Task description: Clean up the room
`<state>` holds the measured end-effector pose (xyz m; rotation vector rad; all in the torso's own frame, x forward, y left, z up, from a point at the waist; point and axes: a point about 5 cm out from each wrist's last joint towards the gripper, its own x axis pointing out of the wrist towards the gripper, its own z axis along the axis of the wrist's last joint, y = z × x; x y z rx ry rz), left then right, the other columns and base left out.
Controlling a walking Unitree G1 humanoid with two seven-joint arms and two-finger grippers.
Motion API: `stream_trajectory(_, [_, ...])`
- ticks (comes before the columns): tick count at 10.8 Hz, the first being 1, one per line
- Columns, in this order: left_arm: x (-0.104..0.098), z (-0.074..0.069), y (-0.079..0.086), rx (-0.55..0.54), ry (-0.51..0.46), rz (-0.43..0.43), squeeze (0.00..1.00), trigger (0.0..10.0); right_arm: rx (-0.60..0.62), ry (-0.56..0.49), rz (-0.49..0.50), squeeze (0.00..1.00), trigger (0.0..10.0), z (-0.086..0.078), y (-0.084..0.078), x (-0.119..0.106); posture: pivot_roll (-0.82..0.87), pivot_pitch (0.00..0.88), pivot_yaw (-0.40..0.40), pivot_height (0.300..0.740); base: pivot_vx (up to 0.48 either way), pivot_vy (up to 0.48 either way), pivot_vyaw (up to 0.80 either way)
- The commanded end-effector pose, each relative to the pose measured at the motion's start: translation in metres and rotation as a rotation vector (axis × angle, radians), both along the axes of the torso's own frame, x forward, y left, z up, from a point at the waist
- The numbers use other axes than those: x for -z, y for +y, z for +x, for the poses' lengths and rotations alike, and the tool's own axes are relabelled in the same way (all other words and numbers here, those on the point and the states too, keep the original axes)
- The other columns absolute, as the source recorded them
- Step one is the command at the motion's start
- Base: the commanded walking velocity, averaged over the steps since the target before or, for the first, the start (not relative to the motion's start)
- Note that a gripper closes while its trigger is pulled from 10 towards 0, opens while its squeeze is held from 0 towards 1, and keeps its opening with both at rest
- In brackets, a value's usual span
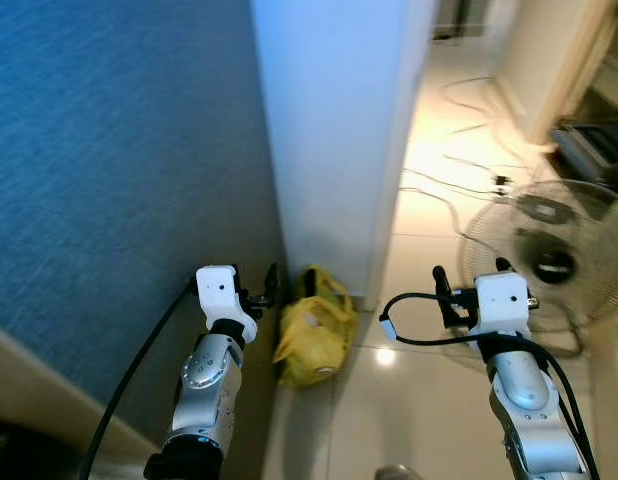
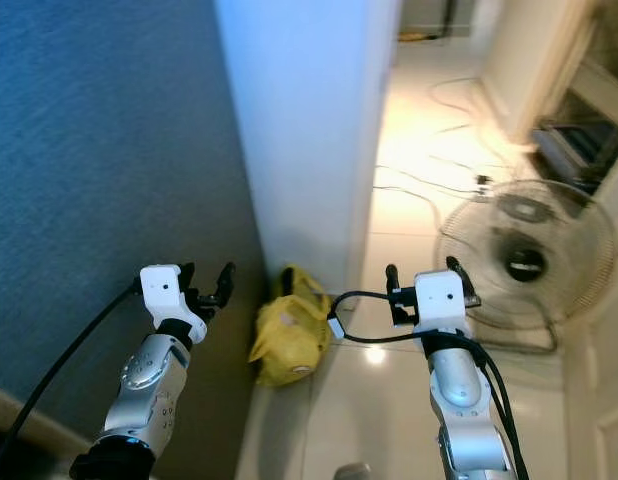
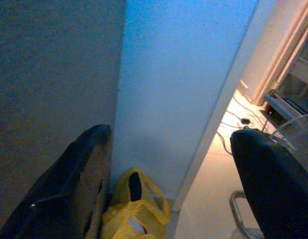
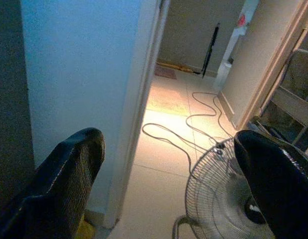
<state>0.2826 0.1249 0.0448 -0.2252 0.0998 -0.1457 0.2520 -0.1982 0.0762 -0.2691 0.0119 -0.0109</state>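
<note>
Where the blue-grey wall (image 1: 109, 150) meets the white wall corner (image 1: 334, 130), a yellow plastic bag (image 1: 314, 330) sits slumped on the tiled floor (image 1: 419, 380), tucked against the base of both surfaces with its handles sticking up. Raised in front of the robot, the left gripper (image 1: 257, 290) hovers just above and to the left of the bag, apart from it; the left wrist view shows its two black fingers (image 3: 74, 184) spread wide with nothing between them, the bag lying below and beyond. On the other side the right gripper (image 1: 471, 282) is held up over the open floor, well to the right of the bag, and its fingers (image 4: 64, 189) are likewise parted and empty. A black cable (image 1: 419, 325) loops out from the right wrist. Further right stands a pedestal fan (image 1: 549, 262) with a round wire cage, its face turned toward the robot. Beyond the fan, thin power cords (image 4: 189, 134) trail across the sunlit tiles through a doorway, and a low shelf unit (image 1: 594, 140) stands against the far right side.
</note>
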Motion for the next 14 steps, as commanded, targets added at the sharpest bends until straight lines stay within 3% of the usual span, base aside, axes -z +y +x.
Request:
stream_trajectory(1, [-0.002,0.003,-0.007,0.034,-0.002,0.006,0.0,10.0,0.002,0.004,0.0,0.0,10.0,0.003,-0.002,-0.001,-0.33,0.0,0.096,0.736,0.0,-0.48,0.0])
stream_trajectory(6, [-0.004,0.008,-0.03,0.133,-0.003,-0.012,0.0,10.0,0.014,0.026,-0.006,0.0,10.0,-0.003,-0.005,0.005,-0.37,0.0,0.11,0.736,0.0,-0.477,0.0])
stream_trajectory(7, [-0.006,0.012,-0.031,0.151,-0.013,-0.015,0.0,10.0,0.016,0.034,-0.006,0.0,10.0,-0.004,-0.005,0.008,-0.37,0.0,0.113,0.736,0.0,-0.461,0.0])
stream_trajectory(8, [-0.004,0.014,-0.023,0.102,0.003,0.018,0.0,10.0,0.012,0.043,-0.005,0.0,10.0,-0.005,-0.005,0.009,-0.38,0.0,0.12,0.736,0.0,0.0,0.0])
stream_trajectory(9, [0.005,0.009,-0.004,0.04,0.048,0.078,0.0,10.0,-0.01,0.075,0.006,0.0,10.0,-0.002,-0.004,0.013,-0.38,0.0,0.123,0.736,0.0,0.0,0.0])
stream_trajectory(10, [0.025,-0.013,0.029,-0.006,0.13,0.173,0.0,10.0,-0.06,0.109,0.01,0.0,10.0,0.005,-0.001,0.015,-0.34,0.0,0.111,0.736,0.0,0.0,0.0])
stream_trajectory(11, [0.038,-0.034,0.046,0.003,0.18,0.242,0.0,10.0,-0.091,0.133,0.014,0.0,10.0,0.012,-0.003,0.016,-0.29,0.0,0.058,0.736,0.0,0.0,0.0])
stream_trajectory(14, [0.026,-0.05,0.032,0.043,0.103,0.219,0.0,10.0,-0.15,0.184,0.015,0.0,10.0,0.024,-0.007,0.019,-0.18,0.0,-0.031,0.736,0.0,0.0,0.0])
